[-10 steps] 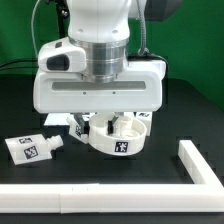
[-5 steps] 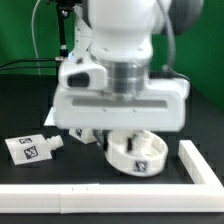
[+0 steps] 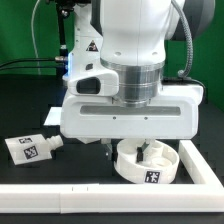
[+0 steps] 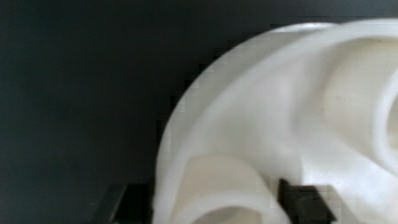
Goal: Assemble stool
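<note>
The white round stool seat (image 3: 149, 165) lies on the black table beside the white border rail at the exterior view's right, a black-and-white tag on its side. My gripper (image 3: 135, 148) is directly above it, its fingertips visible below the hand. In the wrist view the seat (image 4: 302, 110) fills the right part of the frame, and my dark fingertips (image 4: 306, 196) stand on either side of its rim wall, shut on it. A loose white stool leg (image 3: 30, 149) with a tag lies on the table at the exterior view's left.
The white border rail (image 3: 195, 165) runs along the right and the front (image 3: 60, 192) of the table. A tagged white part (image 3: 55, 117) shows behind the arm at the left.
My gripper has moved toward the exterior view's right and forward with the seat, from the table's middle to close beside the right rail.
</note>
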### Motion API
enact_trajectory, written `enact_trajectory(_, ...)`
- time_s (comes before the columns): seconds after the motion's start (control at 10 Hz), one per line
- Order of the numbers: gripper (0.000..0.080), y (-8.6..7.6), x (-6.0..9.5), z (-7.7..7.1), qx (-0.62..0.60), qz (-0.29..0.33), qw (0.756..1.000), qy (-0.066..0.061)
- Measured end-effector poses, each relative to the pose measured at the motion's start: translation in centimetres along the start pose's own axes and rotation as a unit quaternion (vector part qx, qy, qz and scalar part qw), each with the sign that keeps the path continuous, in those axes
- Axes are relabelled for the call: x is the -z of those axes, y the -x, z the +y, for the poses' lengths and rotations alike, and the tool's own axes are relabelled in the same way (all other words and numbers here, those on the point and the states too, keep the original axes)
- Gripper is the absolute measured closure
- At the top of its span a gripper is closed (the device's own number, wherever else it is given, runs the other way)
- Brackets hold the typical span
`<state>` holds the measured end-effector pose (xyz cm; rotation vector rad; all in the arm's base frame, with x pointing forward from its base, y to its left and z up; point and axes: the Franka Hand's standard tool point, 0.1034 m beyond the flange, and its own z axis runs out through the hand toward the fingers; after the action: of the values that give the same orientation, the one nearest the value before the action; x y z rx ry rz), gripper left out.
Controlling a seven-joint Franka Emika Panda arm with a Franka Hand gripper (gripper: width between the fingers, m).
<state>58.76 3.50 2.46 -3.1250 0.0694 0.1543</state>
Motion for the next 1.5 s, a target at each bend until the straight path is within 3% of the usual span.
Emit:
enact_trajectory(0.4,0.0486,-2.5,-0.3,-2.1,0.004,0.015,1.0,0.0)
enact_trajectory(0.7,0.0486,-2.8,-0.2,-2.1,0.007,0.014,1.0,0.003)
enact_trajectory(0.9,0.0247,-2.8,-0.2,-2.1,0.007,0.014,1.0,0.003)
enact_trajectory(1.0,0.0247,-2.8,-0.1,-2.1,0.007,0.012,1.0,0.003)
enact_trajectory(1.1,0.0166,-2.3,1.1,-2.0,0.006,-0.002,1.0,0.002)
enact_trajectory(1.3,0.0155,-1.2,3.3,-2.5,0.004,-0.018,1.0,0.001)
enact_trajectory(1.5,0.0151,-0.9,3.2,-2.7,0.002,-0.019,1.0,0.0)
